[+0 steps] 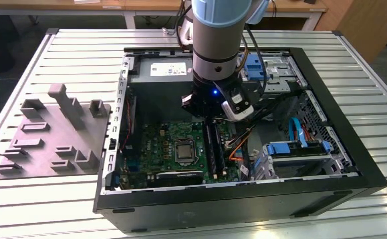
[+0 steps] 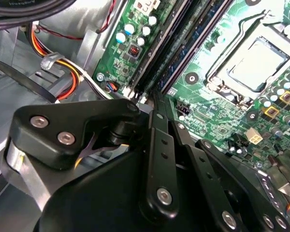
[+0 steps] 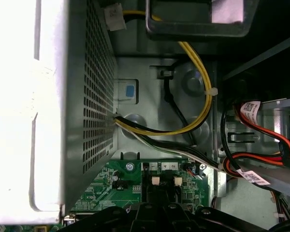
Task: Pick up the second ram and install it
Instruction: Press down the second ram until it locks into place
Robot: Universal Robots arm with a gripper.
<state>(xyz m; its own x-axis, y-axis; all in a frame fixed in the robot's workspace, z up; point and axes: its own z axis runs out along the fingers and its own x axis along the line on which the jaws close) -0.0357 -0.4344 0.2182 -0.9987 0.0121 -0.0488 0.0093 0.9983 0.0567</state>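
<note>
The second ram (image 1: 211, 144) is a long dark stick standing in the slots on the green motherboard (image 1: 160, 144), beside the processor socket (image 1: 182, 149). My gripper (image 1: 209, 117) reaches down into the open computer case (image 1: 233, 199) and sits over the far end of that stick. In the second wrist view the black fingers (image 2: 159, 140) come together with no gap, and my gripper (image 2: 152, 96) tips rest at the end of the ram (image 2: 179, 46). In the first wrist view the gripper's black links (image 3: 154, 217) hang just over the slot ends (image 3: 159, 186).
A grey holder block (image 1: 54, 134) lies on the slatted table at the exterior view's left. Inside the case are the power supply (image 1: 163, 69), a drive cage with blue parts (image 1: 300, 149), and bundles of yellow, red and black cables (image 3: 193, 121) close to the gripper.
</note>
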